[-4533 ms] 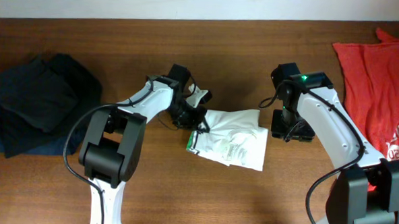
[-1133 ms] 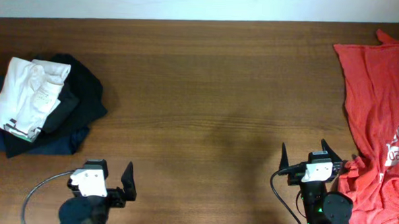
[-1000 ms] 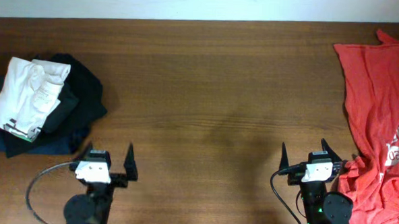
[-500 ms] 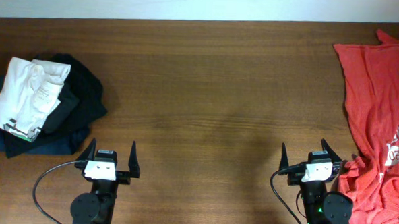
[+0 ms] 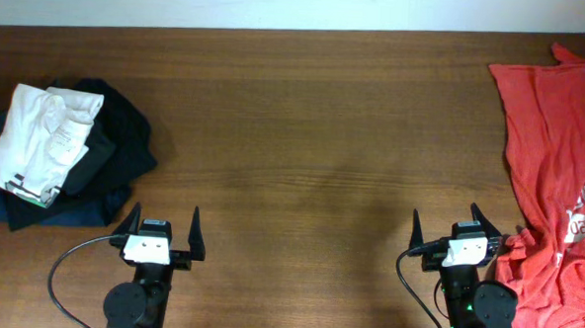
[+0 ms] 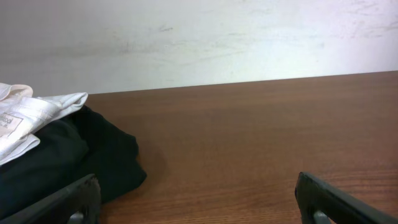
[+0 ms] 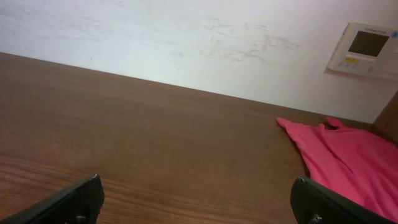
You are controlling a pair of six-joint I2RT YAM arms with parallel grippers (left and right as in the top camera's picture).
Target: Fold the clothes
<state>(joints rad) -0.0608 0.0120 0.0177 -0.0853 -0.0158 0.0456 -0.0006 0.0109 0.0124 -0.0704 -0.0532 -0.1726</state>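
So the big change: a few seconds back the white T-shirt (image 5: 44, 138) was a folded packet in the middle of the counter (image 5: 314, 135) with both arms bent over it. Now it's parked on top of the heap of dark clothes (image 5: 120, 152) at the far left, folded long and narrow with its label showing at the near end. Both arms have pulled all the way back to the near edge. I'd say the fold on this shirt is done and it's been stacked away.

The left claw (image 5: 162, 223) was the last thing moving. About a second ago it was angled off to one side, and now it points straight across the counter. Its jaws are spread wide with nothing between them. In the left wrist view only the two finger tips (image 6: 68, 199) poke up at the bottom corners, with bare wood in between. From there the white shirt is far and to the left, well apart from the claw and resting on the dark cloth.

The right claw (image 5: 446, 230) hasn't budged in the last second. It's wide open and empty too, and the white shirt is all the way across the counter from it. The red T-shirt (image 5: 550, 146) lies spread and crumpled along the right edge, just beside that arm.
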